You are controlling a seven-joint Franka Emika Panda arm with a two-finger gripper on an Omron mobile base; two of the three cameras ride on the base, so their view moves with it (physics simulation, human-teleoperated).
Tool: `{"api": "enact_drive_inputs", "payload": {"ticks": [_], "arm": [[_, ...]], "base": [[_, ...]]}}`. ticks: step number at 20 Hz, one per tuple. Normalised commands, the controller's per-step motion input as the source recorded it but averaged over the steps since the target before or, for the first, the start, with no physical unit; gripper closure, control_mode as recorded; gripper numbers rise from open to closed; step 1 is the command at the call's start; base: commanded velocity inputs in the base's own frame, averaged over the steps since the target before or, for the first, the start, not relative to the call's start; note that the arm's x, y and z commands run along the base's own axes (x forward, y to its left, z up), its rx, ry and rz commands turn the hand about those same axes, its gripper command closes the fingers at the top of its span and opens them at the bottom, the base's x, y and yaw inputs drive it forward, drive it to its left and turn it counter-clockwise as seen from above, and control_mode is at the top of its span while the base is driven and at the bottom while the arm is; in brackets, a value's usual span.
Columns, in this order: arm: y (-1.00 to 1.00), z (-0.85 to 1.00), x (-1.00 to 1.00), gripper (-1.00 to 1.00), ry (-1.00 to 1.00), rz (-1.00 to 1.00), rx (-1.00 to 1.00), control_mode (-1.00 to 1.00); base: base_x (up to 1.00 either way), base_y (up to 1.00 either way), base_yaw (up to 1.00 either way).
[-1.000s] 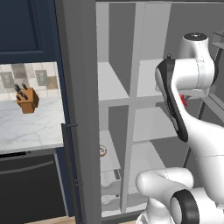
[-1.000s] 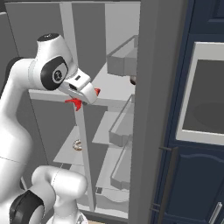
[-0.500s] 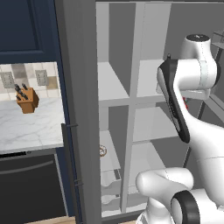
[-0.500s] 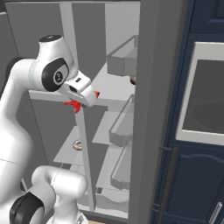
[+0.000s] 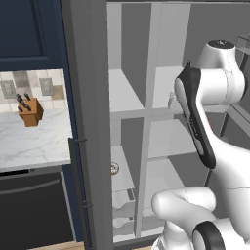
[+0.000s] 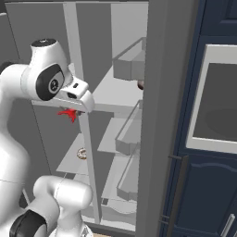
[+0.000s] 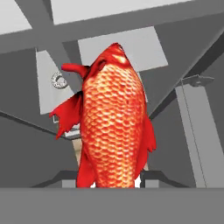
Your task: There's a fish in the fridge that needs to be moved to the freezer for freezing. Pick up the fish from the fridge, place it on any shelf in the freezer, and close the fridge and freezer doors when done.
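Left base view: the arm reaches toward the open unit, the freezer (image 5: 126, 97) on the left.

Right base view: the fish (image 6: 68, 114) hangs under the hand by the divider, over a doughnut (image 6: 82, 153).

Hand view: the gripper (image 7: 114, 178) is clamped on the fish (image 7: 114, 127), its long axis running straight out from the jaws.

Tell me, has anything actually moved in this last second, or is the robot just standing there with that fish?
The arm and the fish have moved a little. The gripper stays shut on the fish, held in front of the open compartments at the same height, and the arm's pose has changed slightly. The doughnut-like ring on a lower shelf, the knife block on the counter and both open doors stayed as they were.
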Motion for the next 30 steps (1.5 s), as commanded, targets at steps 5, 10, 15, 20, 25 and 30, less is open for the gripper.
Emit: {"api": "enact_drive_inputs", "payload": {"ticks": [5,10,15,20,25,30], "arm": [[0.72,0.00,0.00,1.00,-0.03,0.47,-0.01,-1.00],[0.49,0.00,0.13,1.00,0.00,0.19,0.00,-1.00],[0.03,0.00,0.15,1.00,0.00,0.12,0.01,-1.00],[0.43,0.00,0.51,1.00,-0.03,0.02,-0.02,-1.00],[0.27,0.00,0.53,1.00,-0.03,0.00,-0.03,-1.00],[0.30,-0.02,0.38,1.00,0.00,0.00,-0.01,-1.00]], "base": [[0.00,0.00,0.00],[0.00,0.00,0.00],[0.00,0.00,0.00],[0.00,0.00,0.00],[0.00,0.00,0.00],[0.00,0.00,0.00]]}}
